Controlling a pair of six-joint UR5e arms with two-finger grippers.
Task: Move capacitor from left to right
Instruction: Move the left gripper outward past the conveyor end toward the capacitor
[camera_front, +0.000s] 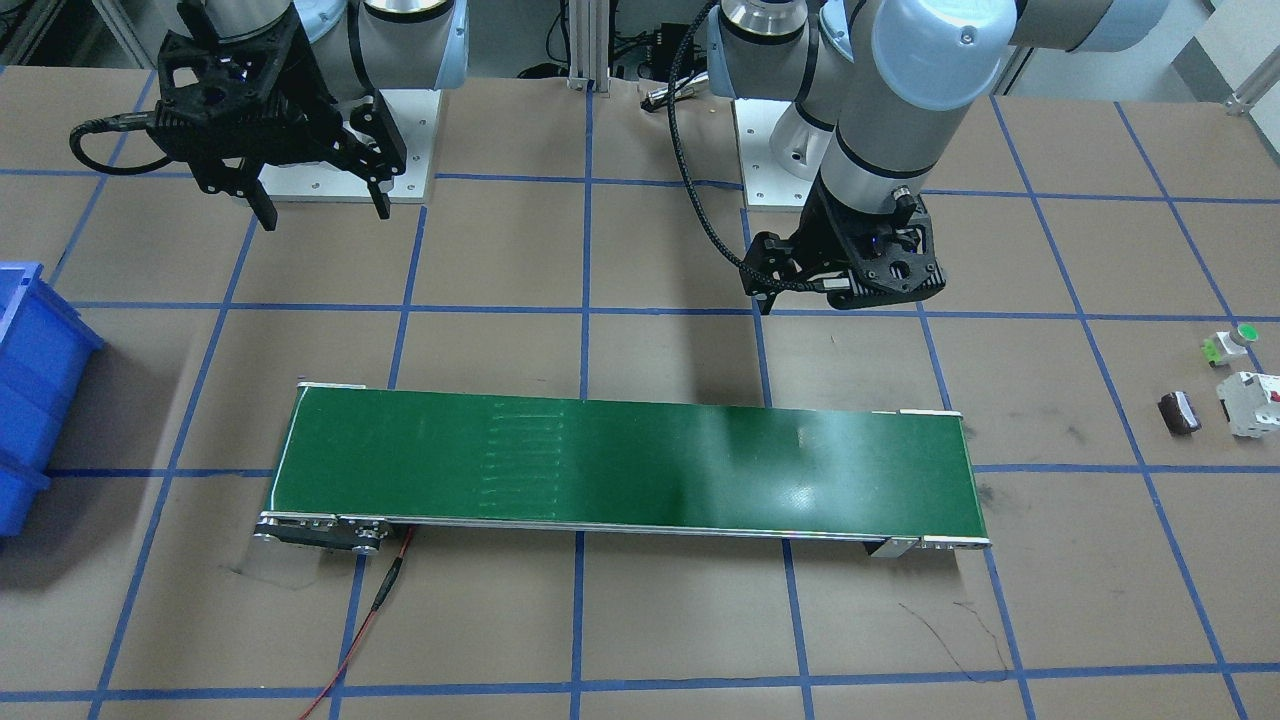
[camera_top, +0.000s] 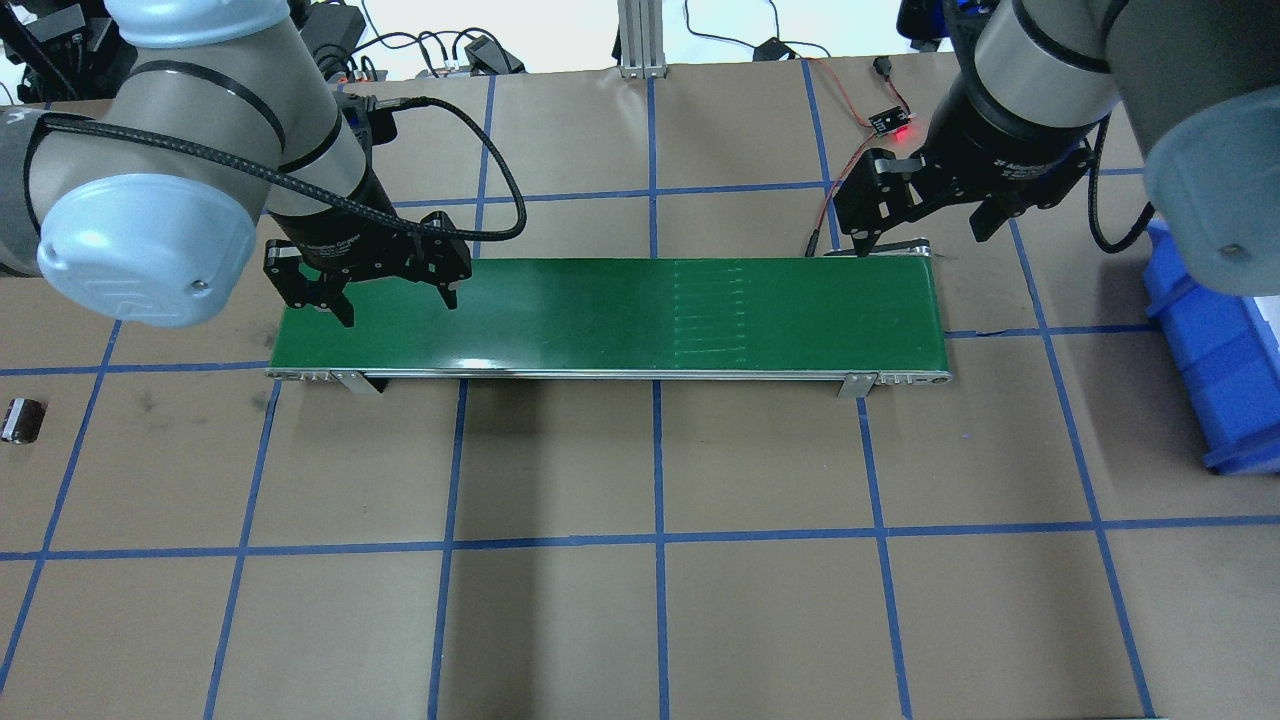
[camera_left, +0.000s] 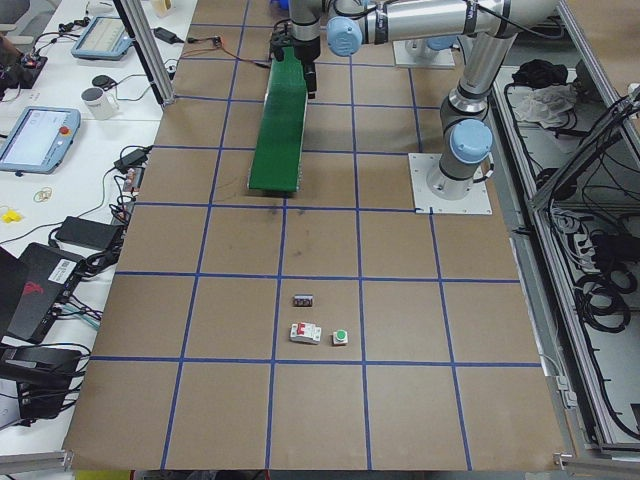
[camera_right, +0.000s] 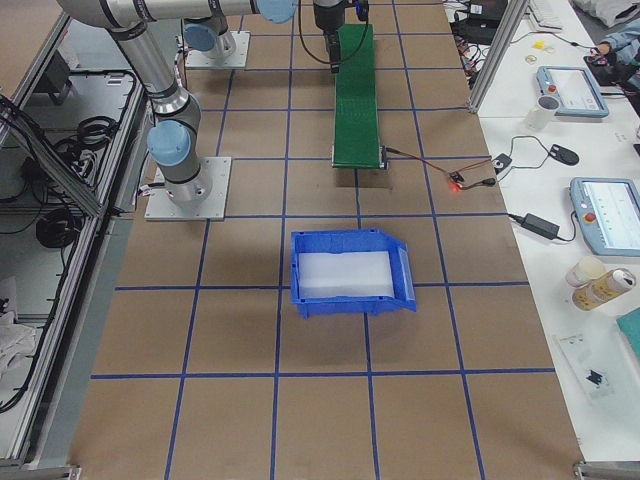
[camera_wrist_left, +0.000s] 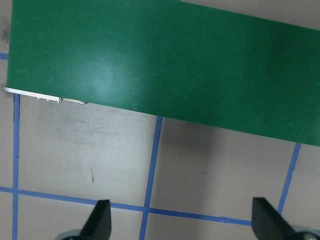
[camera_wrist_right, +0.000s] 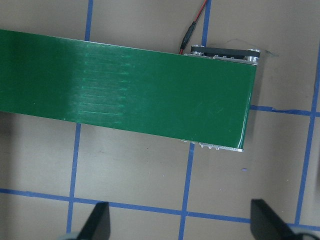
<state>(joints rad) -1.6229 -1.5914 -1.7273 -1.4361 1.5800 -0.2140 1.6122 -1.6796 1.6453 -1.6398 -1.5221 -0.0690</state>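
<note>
The capacitor, a small dark block, lies on the brown table far out on the robot's left, beyond the conveyor's end. It also shows in the overhead view and the exterior left view. My left gripper is open and empty above the left end of the green conveyor belt, well away from the capacitor. Its wrist view shows only belt and table. My right gripper is open and empty above the belt's right end; its fingers stand wide apart in the front view.
A white boxy part with a red spot and a green-capped button lie just beside the capacitor. A blue bin stands on the robot's right. A red wire runs from the conveyor's right end.
</note>
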